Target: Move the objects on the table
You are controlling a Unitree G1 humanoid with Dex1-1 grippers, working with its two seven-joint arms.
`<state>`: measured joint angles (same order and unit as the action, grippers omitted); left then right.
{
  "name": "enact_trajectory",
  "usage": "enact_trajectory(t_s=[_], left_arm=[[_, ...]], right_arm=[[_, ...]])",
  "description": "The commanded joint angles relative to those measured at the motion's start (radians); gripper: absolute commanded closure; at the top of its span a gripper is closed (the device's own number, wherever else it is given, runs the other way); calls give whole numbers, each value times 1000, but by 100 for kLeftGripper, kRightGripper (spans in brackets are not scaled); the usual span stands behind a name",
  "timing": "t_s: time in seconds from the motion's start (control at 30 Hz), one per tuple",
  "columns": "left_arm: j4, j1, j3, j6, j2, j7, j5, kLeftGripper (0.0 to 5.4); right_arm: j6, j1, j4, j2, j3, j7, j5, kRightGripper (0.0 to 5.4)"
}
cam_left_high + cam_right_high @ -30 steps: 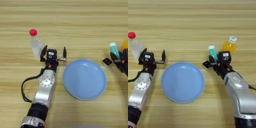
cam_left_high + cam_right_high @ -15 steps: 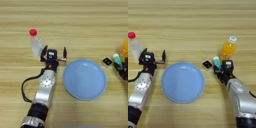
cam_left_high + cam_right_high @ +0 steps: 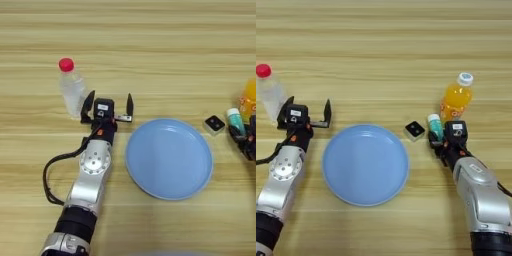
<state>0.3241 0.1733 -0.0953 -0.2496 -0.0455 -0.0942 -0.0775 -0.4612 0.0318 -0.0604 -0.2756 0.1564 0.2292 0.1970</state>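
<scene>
Nearest you, the round blue plate [image 3: 365, 164] lies flat on the table [image 3: 150, 45], between the 2 arms. At its right, the right gripper [image 3: 439, 141] pinches the small teal white-capped tube [image 3: 435, 125], held upright. The small black square item [image 3: 415, 130] sits just left of the tube, near the plate rim. The left gripper [image 3: 108, 106] rests with its 2 fingers spread wide, holding nothing, just beside the clear red-capped bottle [image 3: 71, 88]. The orange drink bottle [image 3: 457, 98] stands upright behind the tube.

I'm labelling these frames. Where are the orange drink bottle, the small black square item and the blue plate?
orange drink bottle [image 3: 455, 101], right eye view, on its orange body.
small black square item [image 3: 415, 130], right eye view, on its top face.
blue plate [image 3: 365, 164], right eye view, on its bare middle.
</scene>
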Motion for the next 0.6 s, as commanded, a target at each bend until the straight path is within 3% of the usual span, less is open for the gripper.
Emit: enact_trajectory(t_s=[0.03,0.4,0.6], left_arm=[[-9,-2,-6,-5,-13,-2,-11,0],[-9,-2,-6,-6,-12,-2,-9,0],[-8,-2,-4,-7,-10,-1,-8,0]], right_arm=[[28,-15,-89,-4,-32,31,0,268],[43,-53,-257,-3,-70,42,-11,146],[124,-71,-273,-23,-161,64,-88,74]])
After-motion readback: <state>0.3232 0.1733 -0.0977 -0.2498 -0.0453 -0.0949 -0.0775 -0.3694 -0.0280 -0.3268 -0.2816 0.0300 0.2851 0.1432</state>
